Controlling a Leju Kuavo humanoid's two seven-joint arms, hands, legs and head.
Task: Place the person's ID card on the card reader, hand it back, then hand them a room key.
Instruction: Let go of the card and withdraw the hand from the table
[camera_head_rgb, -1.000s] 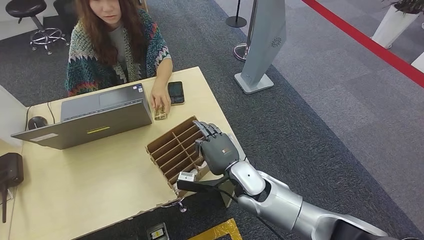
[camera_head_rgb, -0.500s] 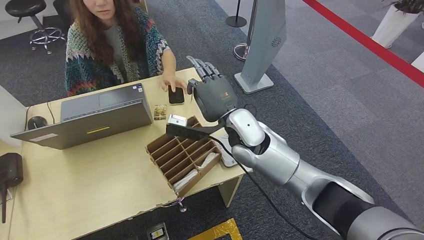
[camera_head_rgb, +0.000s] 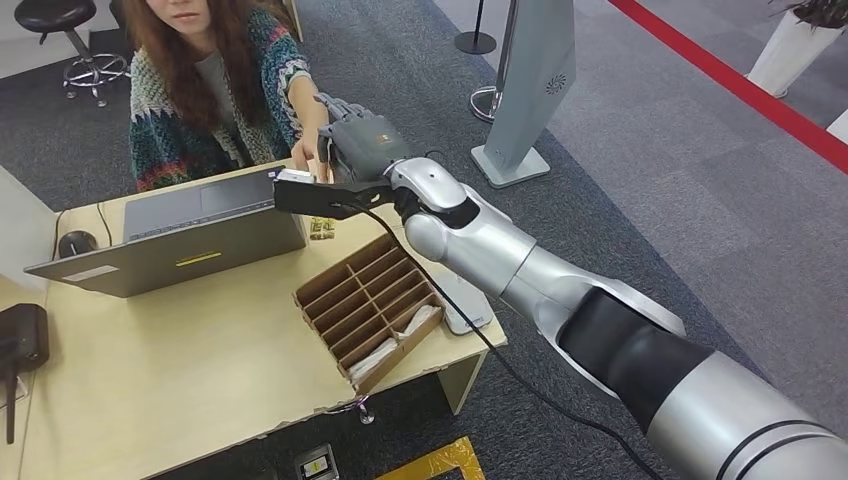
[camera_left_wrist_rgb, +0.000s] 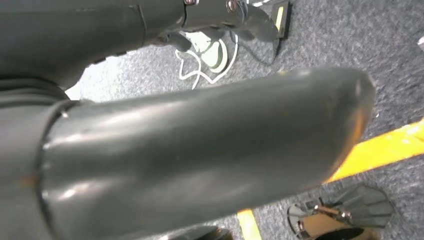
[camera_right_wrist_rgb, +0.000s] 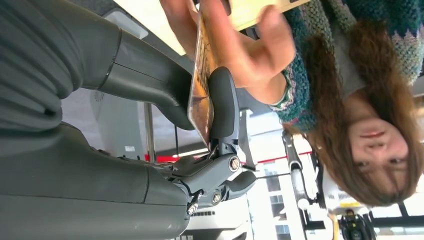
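My right hand (camera_head_rgb: 360, 145) reaches over the far edge of the desk toward the person (camera_head_rgb: 210, 90) seated behind it. In the right wrist view it pinches a thin card with a brownish face (camera_right_wrist_rgb: 199, 80) between thumb and fingers (camera_right_wrist_rgb: 223, 100). The person's hand (camera_right_wrist_rgb: 235, 45) has its fingers on the same card's other end. In the head view that hand (camera_head_rgb: 310, 150) meets mine just past the laptop's corner. The left wrist view has my left hand (camera_left_wrist_rgb: 190, 155) as a large grey blur over the floor, its fingers unclear.
An open grey laptop (camera_head_rgb: 190, 235) stands on the wooden desk (camera_head_rgb: 200, 380). A cardboard divider box (camera_head_rgb: 370, 300) with white cards in its near slots sits at the desk's right end, a flat white device (camera_head_rgb: 466, 305) beside it. A mouse (camera_head_rgb: 72, 243) lies far left.
My right arm lifted from the divider box and swung across the desk to the person. Their hand left the phone and rose to take hold of the card.
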